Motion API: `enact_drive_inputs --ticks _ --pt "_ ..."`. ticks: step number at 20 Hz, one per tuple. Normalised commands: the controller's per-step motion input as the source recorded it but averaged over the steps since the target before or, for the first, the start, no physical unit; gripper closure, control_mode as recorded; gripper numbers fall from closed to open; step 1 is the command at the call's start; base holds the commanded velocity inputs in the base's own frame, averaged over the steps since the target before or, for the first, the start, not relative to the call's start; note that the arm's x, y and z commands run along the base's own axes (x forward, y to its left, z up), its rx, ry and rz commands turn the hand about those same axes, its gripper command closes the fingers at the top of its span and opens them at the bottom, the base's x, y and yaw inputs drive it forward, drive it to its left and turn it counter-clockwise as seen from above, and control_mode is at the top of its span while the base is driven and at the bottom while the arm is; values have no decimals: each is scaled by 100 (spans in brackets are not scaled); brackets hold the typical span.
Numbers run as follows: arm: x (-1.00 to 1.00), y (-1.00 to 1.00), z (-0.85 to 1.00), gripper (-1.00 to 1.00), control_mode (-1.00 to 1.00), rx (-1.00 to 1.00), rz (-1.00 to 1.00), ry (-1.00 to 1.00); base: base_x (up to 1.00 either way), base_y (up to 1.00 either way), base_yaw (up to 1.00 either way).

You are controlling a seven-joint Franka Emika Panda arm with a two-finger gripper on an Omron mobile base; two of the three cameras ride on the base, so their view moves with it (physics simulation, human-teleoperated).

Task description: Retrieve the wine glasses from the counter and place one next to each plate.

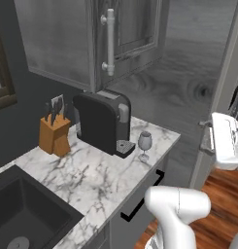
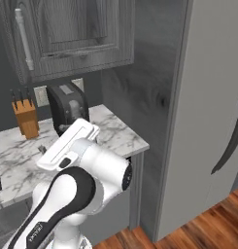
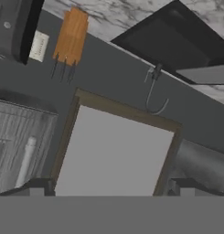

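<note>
One wine glass point(image 1: 144, 144), small and clear, stands upright on the marble counter point(image 1: 91, 177) near its right end, just in front of the black coffee machine point(image 1: 103, 121). My gripper point(image 3: 111, 187) is open, its two dark fingertips point(image 3: 38, 186) wide apart with nothing between them. The hand view is rolled over and looks at the wall behind the sink. The hand's white body point(image 1: 226, 141) hangs in the air to the right of the counter's end, well apart from the glass. The plates are out of view.
A wooden knife block point(image 1: 55, 133) stands left of the coffee machine. The black sink point(image 1: 23, 211) lies at the counter's left, with a faucet point(image 3: 154, 91) and a framed window point(image 3: 115, 151) behind it. Grey upper cabinets point(image 1: 110, 39) hang overhead. A tall grey panel point(image 2: 208, 107) rises on the right.
</note>
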Motion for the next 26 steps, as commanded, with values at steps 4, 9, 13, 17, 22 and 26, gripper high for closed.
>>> enact_drive_inputs --ticks 4,9,13,17,22,26 --pt "6 -53 -54 -100 -100 -1 1 2 0 0 0" --pt "32 -26 -64 -100 -100 -6 0 1 0 0 0" --pt "52 -1 -59 -100 -100 -9 0 0 0 0 0" --pt "61 0 -49 -100 -100 -7 -1 0 0 0 0" --pt "77 0 -48 -100 -100 -1 0 1 0 0 0" --pt "76 0 -47 -100 -100 0 0 4 0 0 0"
